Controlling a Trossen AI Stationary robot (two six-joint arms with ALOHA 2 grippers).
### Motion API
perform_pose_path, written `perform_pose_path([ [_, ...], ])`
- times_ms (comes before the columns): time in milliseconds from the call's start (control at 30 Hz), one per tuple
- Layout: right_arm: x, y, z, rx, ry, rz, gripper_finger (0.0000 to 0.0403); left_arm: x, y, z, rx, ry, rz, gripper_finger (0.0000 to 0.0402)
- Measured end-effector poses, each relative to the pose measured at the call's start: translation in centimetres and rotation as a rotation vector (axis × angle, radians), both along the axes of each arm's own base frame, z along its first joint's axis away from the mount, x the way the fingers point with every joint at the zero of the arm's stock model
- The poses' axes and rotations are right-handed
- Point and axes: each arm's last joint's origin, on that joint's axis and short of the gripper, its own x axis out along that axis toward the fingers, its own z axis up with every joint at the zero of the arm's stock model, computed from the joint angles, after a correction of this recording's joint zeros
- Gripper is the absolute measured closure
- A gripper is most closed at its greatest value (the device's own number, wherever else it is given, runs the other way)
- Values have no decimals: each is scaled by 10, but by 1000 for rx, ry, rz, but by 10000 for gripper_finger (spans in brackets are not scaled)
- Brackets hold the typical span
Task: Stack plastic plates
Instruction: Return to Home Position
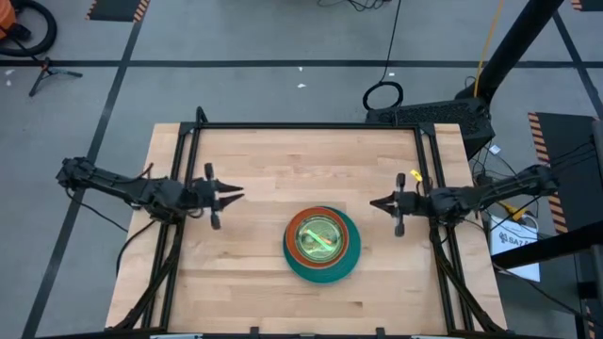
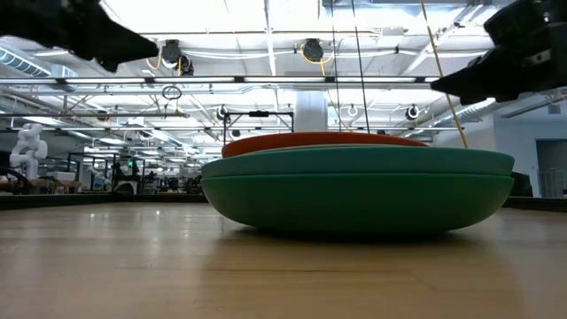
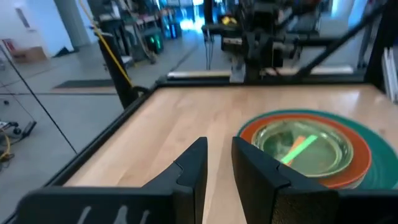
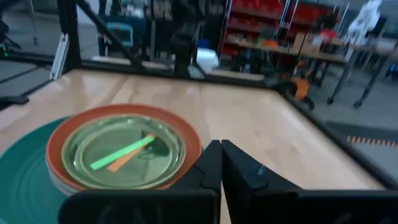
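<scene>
The plastic plates [image 1: 322, 246] stand in one stack on the table, a little right of its middle and toward the near edge. Large teal plates [image 2: 354, 190] are at the bottom, a red-orange plate [image 4: 186, 140] above them, and small translucent green ones [image 3: 298, 146] on top. My left gripper [image 1: 237, 196] hovers at the table's left, fingers slightly apart [image 3: 219, 163], nothing between them. My right gripper [image 1: 374, 202] hovers at the table's right, shut [image 4: 221, 163] and empty. Both point level toward the stack and stay clear of it.
A black frame [image 1: 311, 126] runs along the table's far edge and down both sides. Bare wood [image 1: 283, 165] lies between the stack and the far edge. Beyond the table are floor, cables and workshop gear.
</scene>
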Motion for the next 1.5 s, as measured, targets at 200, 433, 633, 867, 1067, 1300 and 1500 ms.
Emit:
perform_pose_path([
  [200, -11, -3, 4, -66, -112, 6, 403, -25, 7, -19, -57, -162, 17, 321],
  [433, -21, -4, 9, -20, -199, 41, 403, -38, 11, -41, -96, -244, 24, 321],
  [633, -25, -4, 8, 17, -199, 59, 403, -38, 11, -59, -136, -231, 26, 321],
  [867, -25, -5, 10, -6, -224, 57, 403, -38, 10, -59, -148, -227, 12, 321],
  [1067, -24, -5, 4, -18, -159, 52, 403, -37, 11, -60, -177, -230, 35, 321],
  [1300, -24, -4, 3, -19, -149, 55, 393, -38, 11, -60, -133, -220, 41, 321],
  [1500, -24, -4, 3, -19, -149, 55, 393, -38, 11, -60, -133, -220, 42, 321],
])
